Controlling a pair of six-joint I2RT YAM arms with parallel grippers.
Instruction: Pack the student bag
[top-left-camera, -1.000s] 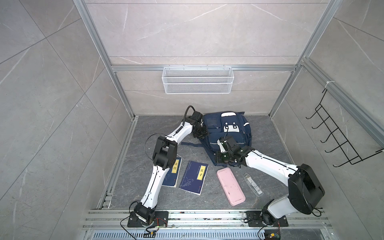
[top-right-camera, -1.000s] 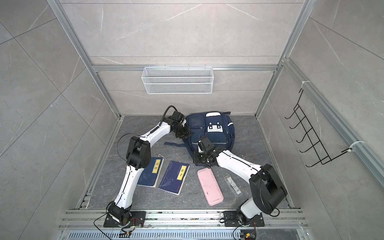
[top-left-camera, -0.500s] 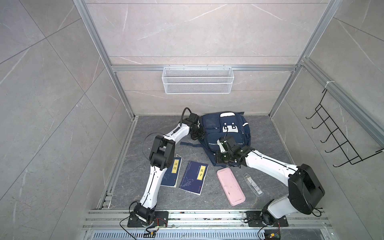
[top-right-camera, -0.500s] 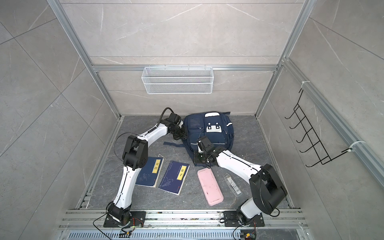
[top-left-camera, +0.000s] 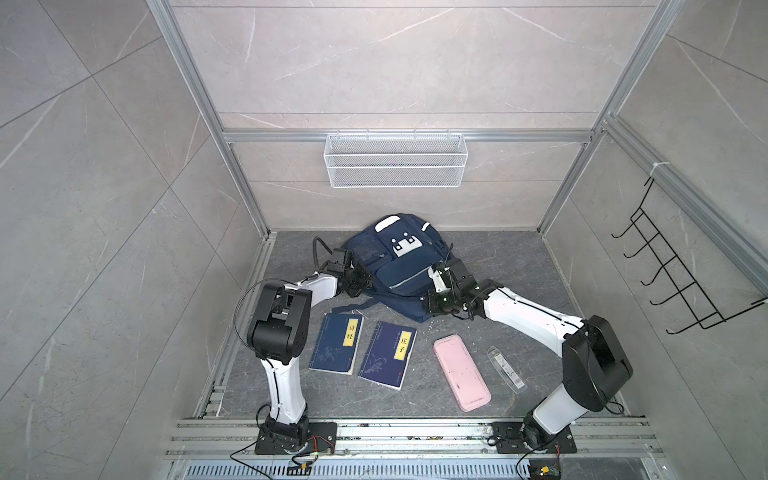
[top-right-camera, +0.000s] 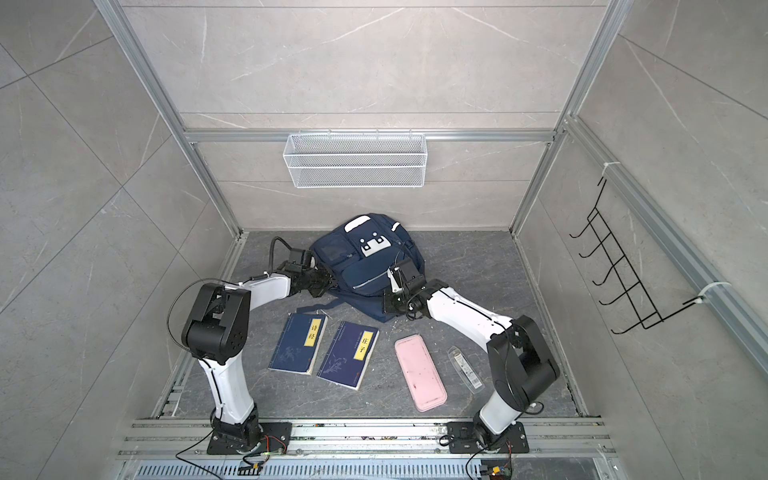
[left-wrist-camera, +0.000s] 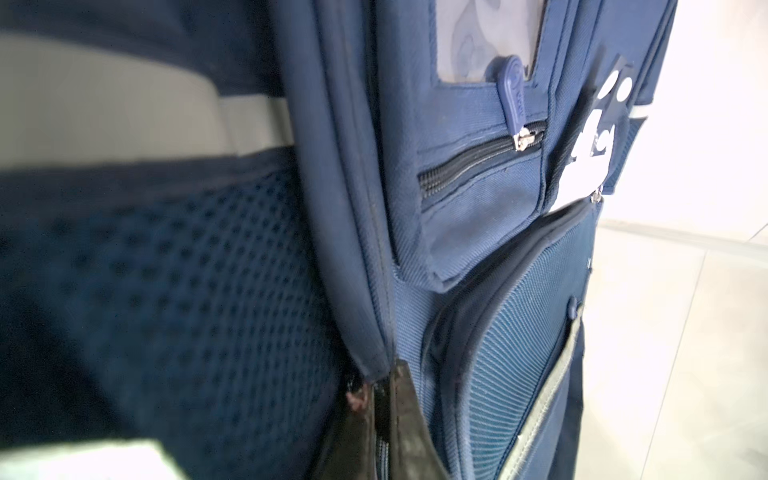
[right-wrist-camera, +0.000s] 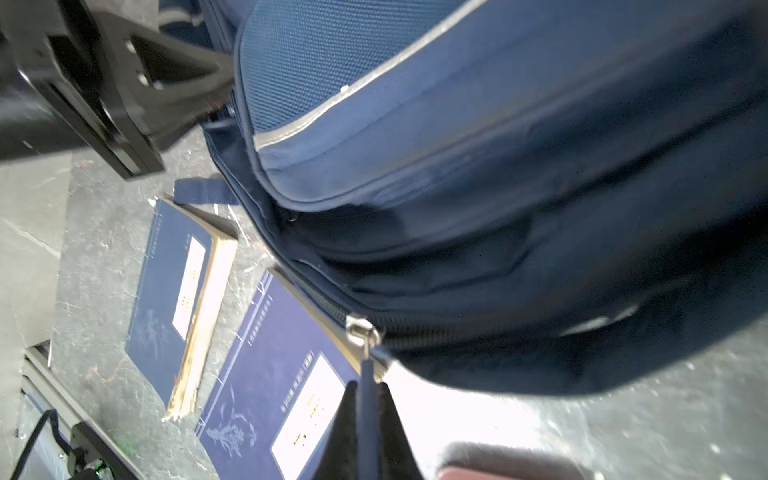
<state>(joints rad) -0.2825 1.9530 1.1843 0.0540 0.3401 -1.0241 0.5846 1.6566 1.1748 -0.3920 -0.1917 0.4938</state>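
Right pincer (right-wrist-camera: 368, 395) is clamped tight on the flat fabric zip pull (right-wrist-camera: 368, 374), just under its metal slider, low centre of the right wrist view. Left pincer (left-wrist-camera: 386, 386) is closed too, pinching what looks like the corded piping on a side seam, though it's blurry there.

So we're at unzipping the student bag (top-left-camera: 399, 266), which lies mid-frame near the back wall in both top views. Next needs a steady pull along the teeth while the left braces. It's floppy woven nylon. Navy books (top-left-camera: 386, 353) and a smooth pink case (top-left-camera: 461, 374) wait on the stone worktop (top-left-camera: 498, 266).
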